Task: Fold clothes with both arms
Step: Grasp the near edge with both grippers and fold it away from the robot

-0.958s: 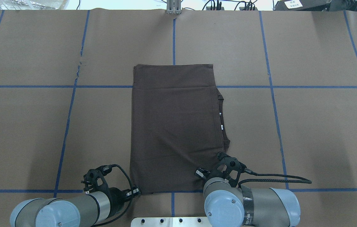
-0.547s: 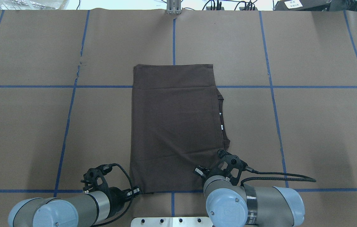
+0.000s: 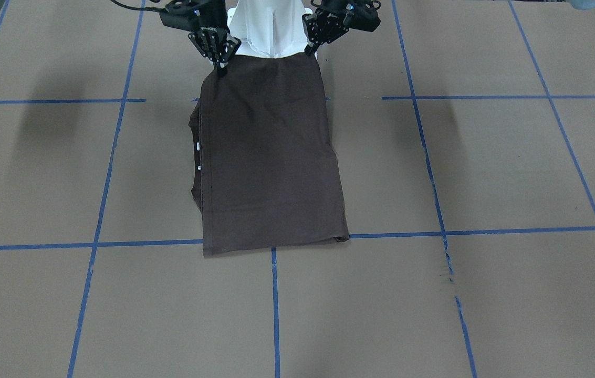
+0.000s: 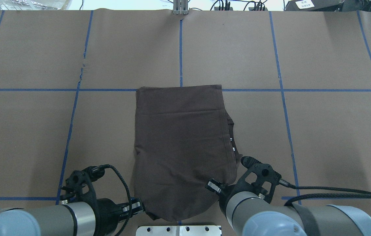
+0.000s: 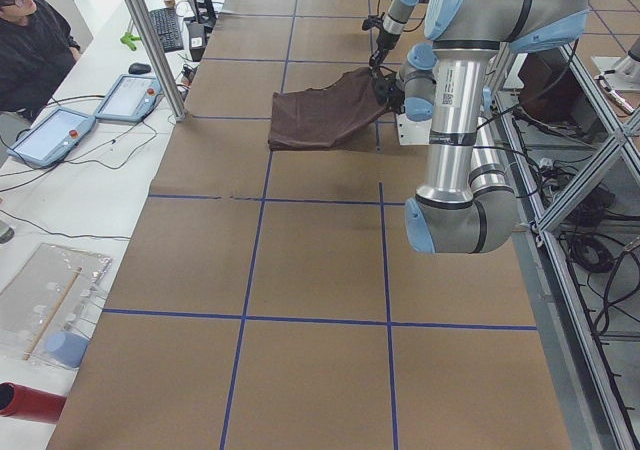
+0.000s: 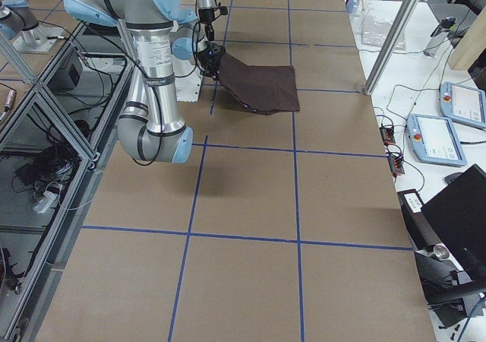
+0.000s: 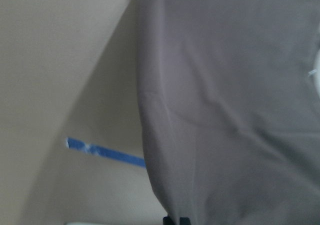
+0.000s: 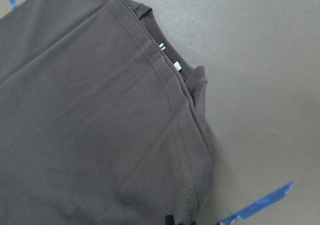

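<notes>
Gripping the T-shirt (image 4: 182, 147) by its 2 near corners, my left tool (image 4: 140, 206) and right tool (image 4: 213, 186) both pinched on cloth; near edge raised, far end flat on worktop (image 4: 319, 131).

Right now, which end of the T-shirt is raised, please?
The T-shirt end held by left gripper and right gripper; the far end lies flat.

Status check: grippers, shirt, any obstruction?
Left gripper shut on T-shirt near corner, right gripper likewise. T-shirt folded lengthwise, near edge lifted, far end on table. Nothing seen in the way.
</notes>
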Controlling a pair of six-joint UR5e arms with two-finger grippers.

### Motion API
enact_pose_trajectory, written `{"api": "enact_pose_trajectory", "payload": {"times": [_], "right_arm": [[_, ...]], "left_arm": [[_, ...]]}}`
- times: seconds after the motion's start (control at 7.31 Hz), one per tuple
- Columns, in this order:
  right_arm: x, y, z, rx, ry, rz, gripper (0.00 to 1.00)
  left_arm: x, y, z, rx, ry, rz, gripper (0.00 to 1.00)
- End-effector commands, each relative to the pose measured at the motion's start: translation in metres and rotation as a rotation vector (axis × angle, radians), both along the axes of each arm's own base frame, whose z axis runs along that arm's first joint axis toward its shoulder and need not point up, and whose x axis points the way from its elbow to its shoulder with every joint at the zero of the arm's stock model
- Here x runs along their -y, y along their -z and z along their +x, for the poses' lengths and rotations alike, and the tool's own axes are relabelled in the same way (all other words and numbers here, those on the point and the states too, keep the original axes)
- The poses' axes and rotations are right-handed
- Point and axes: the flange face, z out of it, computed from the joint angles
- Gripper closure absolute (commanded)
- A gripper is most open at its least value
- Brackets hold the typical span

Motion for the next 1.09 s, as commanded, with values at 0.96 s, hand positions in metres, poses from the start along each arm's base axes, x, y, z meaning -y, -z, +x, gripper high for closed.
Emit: {"api": "enact_pose_trajectory", "payload": {"times": [0.96], "right_arm": [[0.161, -0.009, -0.065, -0.094, -0.133, 0.032, 1.0]], "left_arm": [[0.178, 0.006, 0.026, 0.276, 0.133, 0.203, 1.0]]}}
